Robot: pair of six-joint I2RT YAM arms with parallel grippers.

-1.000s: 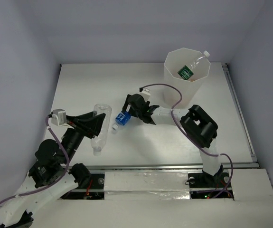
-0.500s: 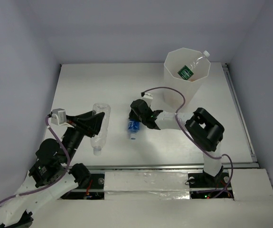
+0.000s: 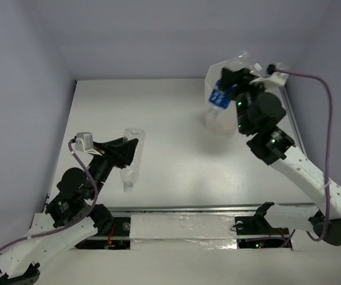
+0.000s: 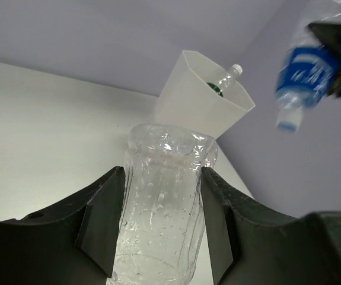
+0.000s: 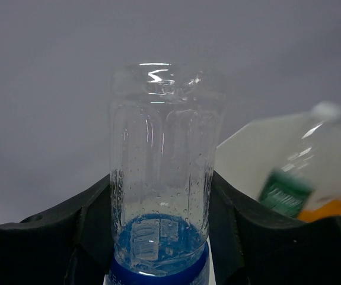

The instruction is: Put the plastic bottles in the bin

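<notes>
A: Look from the top first. What is the left arm doing?

B: The left fingers point(image 3: 127, 153) pinch a clear bottle point(image 3: 129, 175). It is at the left side of the surface point(image 3: 176, 148), and its cap points to the near edge. I cannot tell if it touches the surface.

A: And the right arm?

B: It reaches up to the bin point(image 3: 217, 122) in the far right corner. The right fingers point(image 3: 228, 78) pinch a blue bottle point(image 3: 217, 95). The bottle is at the bin's rim, with its cap end low. I cannot tell from here if it is over the inside.

A: Now the left arm's camera.

B: Two dark fingers press the clear bottle from both sides. Its flat end points away from the camera. The bin stands far behind it. A green bottle point(image 4: 220, 83) pokes out of the bin with its white cap up. The blue bottle is in the air on the right, higher than the rim, cap down.

A: And the right arm's camera?

B: The blue bottle fills the middle. A dark finger touches it on each side. The blue label is close to the camera and the clear end points away. On the right is the inside of the bin, a bit blurry. The green bottle leans in there. An orange thing point(image 5: 330, 209) lies just beside it, lower down. I cannot tell what that is.
</notes>
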